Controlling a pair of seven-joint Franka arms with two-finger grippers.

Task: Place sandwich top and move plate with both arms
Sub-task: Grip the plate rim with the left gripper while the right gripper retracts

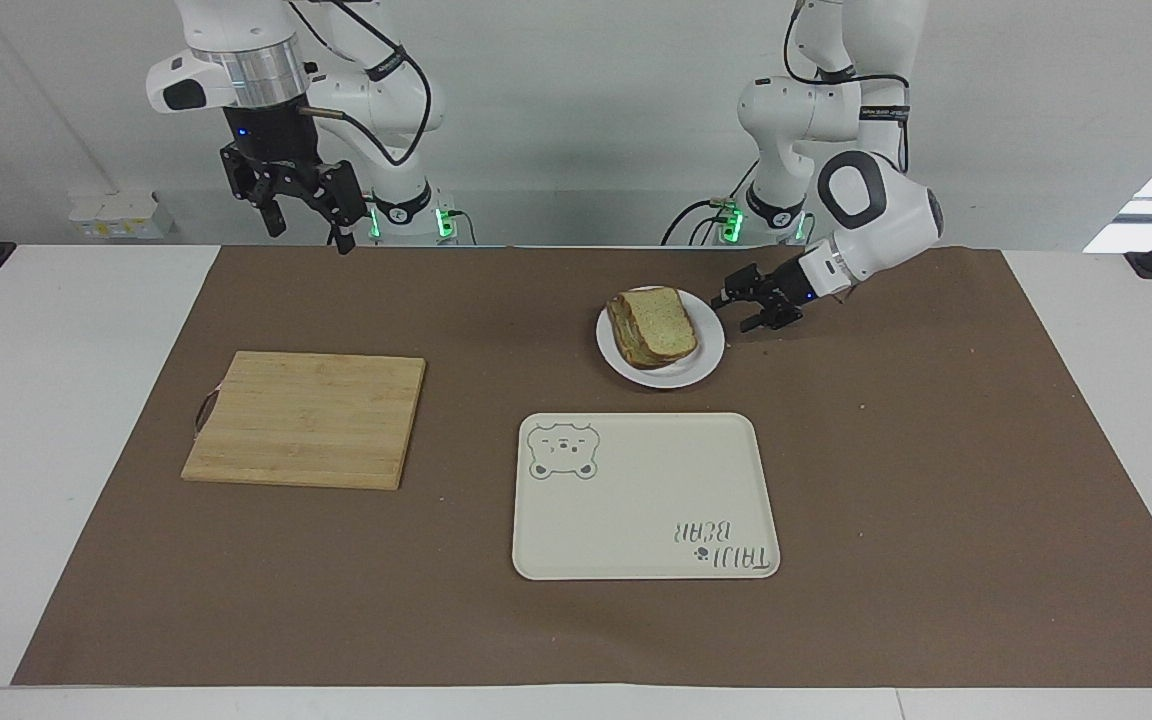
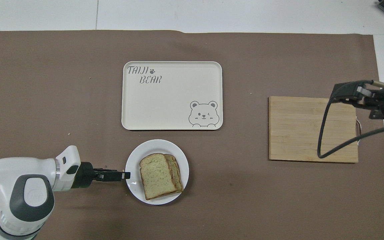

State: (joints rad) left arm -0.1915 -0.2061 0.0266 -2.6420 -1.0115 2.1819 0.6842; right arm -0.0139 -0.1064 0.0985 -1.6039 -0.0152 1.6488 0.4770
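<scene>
At plate (image 1: 660, 338) rim, toward the left arm's end: left gripper (image 1: 751, 306), jaws spread, not yet pinching. Sandwich top (image 1: 658, 323) sits slightly skewed on the stack; a jolt could slide it. Farther out, tray (image 1: 644, 496) has open room. Right gripper (image 1: 301, 205) moves away raised, spread.

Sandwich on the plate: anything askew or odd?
Slightly. The sandwich top sits offset on the slice beneath, whose edge shows toward the right arm's end. The plate looks intact; nothing spilled.
</scene>
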